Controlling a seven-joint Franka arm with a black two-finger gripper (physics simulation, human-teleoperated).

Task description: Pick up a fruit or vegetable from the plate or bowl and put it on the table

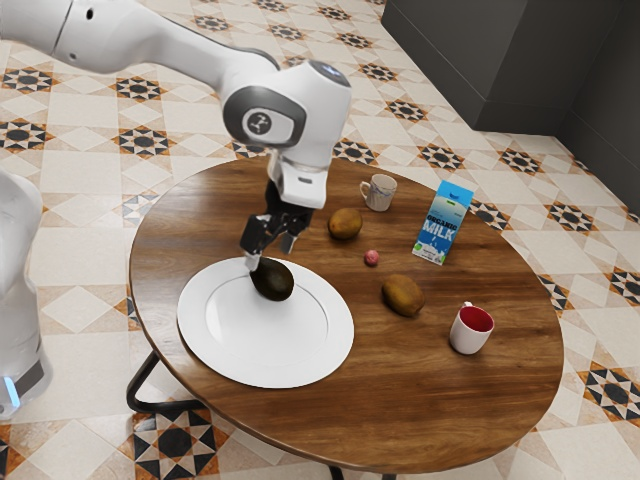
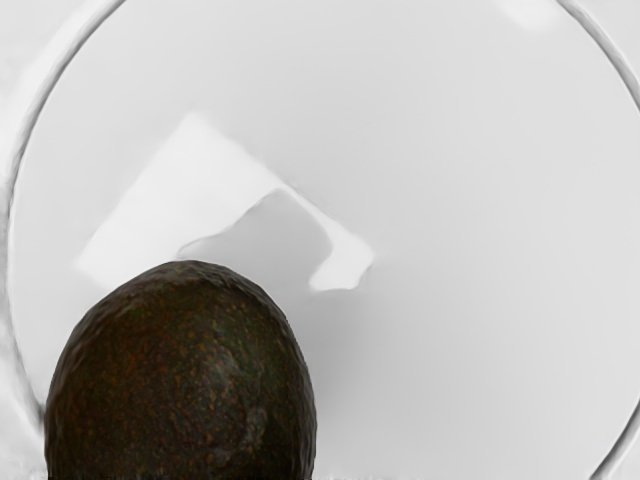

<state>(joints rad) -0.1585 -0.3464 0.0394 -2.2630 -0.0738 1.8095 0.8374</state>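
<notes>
Fingers (image 1: 253, 262): released, tips parted at the upper end of the avocado (image 1: 272, 281); no two-sided hold seen; the avocado lies on the plate (image 1: 230, 335), near its rim. In the wrist view it sits off to one side, so you may need a small sideways correction before descending; bring both tips below its widest part, straddling the body rather than the tapered end; stop short of pressing into the plate; close slowly, as a pebbly, rounded skin could roll or squirt out. Once gripped, lift straight up until it clears the rim; then carry it to bare surface (image 1: 360, 410) beside the plate, short of the brown fruit (image 1: 403, 295) and the red-lined mug (image 1: 471, 330); lower fully before releasing.
</notes>
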